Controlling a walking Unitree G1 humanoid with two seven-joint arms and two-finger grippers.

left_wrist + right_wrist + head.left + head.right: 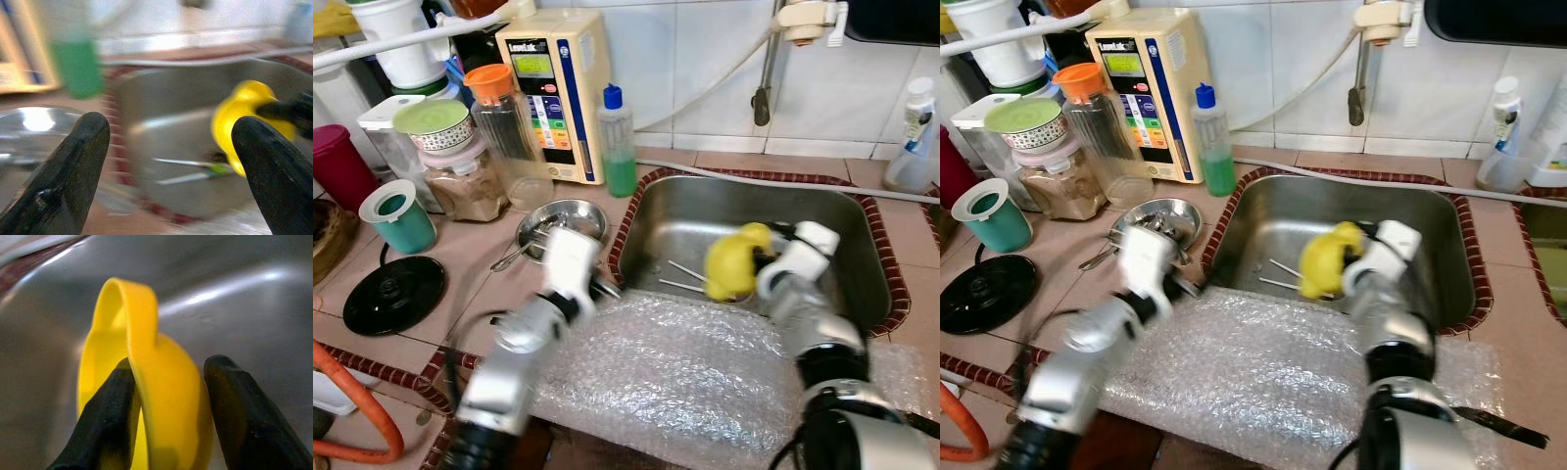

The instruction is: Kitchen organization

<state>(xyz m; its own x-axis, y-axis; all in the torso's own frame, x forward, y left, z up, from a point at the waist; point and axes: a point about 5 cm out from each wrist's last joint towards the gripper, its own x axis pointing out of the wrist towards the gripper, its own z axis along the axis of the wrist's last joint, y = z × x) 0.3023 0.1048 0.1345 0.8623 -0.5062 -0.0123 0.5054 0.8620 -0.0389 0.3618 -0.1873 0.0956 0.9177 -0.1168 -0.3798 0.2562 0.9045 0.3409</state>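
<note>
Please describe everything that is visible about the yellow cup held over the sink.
The yellow cup looks like smooth, glossy plastic, with a loop handle at its side. It is tilted, not upright, and held in the air above the steel sink. The right pincer is shut on its wall, one black finger inside the rim and the other outside. Nothing else touches it; two thin utensils lie in the basin below.

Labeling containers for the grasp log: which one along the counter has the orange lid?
The tall clear jar beside the beige wall appliance. The teal cup has a white rim; the bowl-topped jar holds brown powder.
</note>
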